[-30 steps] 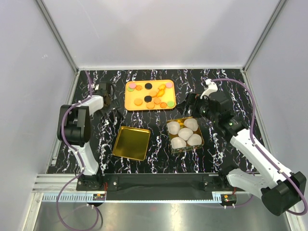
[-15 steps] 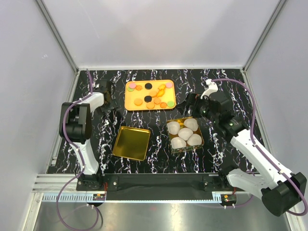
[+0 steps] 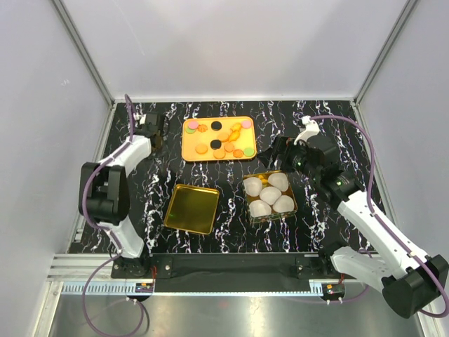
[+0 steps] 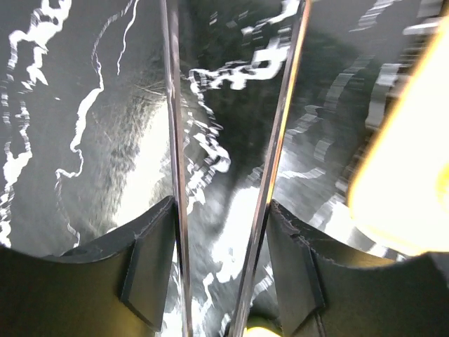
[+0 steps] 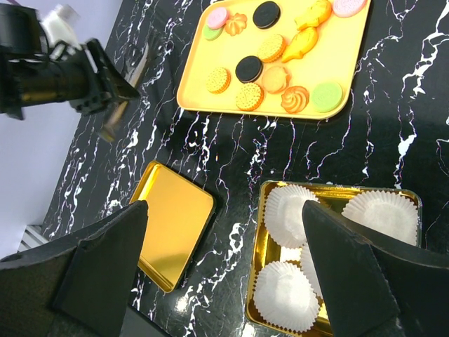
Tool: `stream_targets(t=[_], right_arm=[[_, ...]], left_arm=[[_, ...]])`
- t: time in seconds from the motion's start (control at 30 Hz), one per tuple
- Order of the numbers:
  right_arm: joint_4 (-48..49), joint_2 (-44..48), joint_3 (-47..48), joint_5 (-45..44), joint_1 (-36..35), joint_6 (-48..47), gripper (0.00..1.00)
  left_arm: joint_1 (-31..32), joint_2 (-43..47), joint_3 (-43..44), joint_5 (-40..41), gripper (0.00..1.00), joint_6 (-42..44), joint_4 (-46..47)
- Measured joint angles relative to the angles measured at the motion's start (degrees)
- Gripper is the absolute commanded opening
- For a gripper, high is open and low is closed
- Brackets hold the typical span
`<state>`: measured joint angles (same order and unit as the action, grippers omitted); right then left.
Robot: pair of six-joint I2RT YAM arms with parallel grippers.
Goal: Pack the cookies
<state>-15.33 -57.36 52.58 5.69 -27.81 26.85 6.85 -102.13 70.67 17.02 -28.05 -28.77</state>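
The cookies (image 5: 249, 68) lie on the orange tray (image 5: 344, 53). Just left of the tray, the left gripper (image 3: 156, 135) hovers with its jaws partly closed on a pair of tongs. Right of the tray, the right gripper (image 5: 224, 210) hangs with jaws wide and empty.

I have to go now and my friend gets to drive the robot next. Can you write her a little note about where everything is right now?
Left gripper: partly closed, holding a pair of tongs, over the table beside the left end of the orange tray.
Right gripper: open and empty, raised near the far edge of the gold tin.
Cookies: all on the orange tray at the far side.
The gold tin holds five white paper cups, all empty. The gold lid lies to its left.
Done: nothing packed yet.
Left: move every cookie into the cups, then probably put the lid on.
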Motion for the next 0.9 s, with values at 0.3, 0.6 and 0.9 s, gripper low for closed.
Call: stream_targets(t=[0.3,0.6,0.9], right_arm=[[0.02,-0.02,-0.13,-0.04,0.00,-0.02,1.00],[0.00,-0.13,-0.13,-0.26,0.00,-0.04,1.00],[-0.02,-0.20,-0.13,-1.14,0.00,-0.11,1.00]], left_arm=[[5.77,11.02,0.00,3.65,0.55,0.15,-3.02],[10.21,16.76,0.00,4.98,0.51,1.73,-8.00],[18.16,18.60,0.13,1.62,0.51,2.10,-9.33]])
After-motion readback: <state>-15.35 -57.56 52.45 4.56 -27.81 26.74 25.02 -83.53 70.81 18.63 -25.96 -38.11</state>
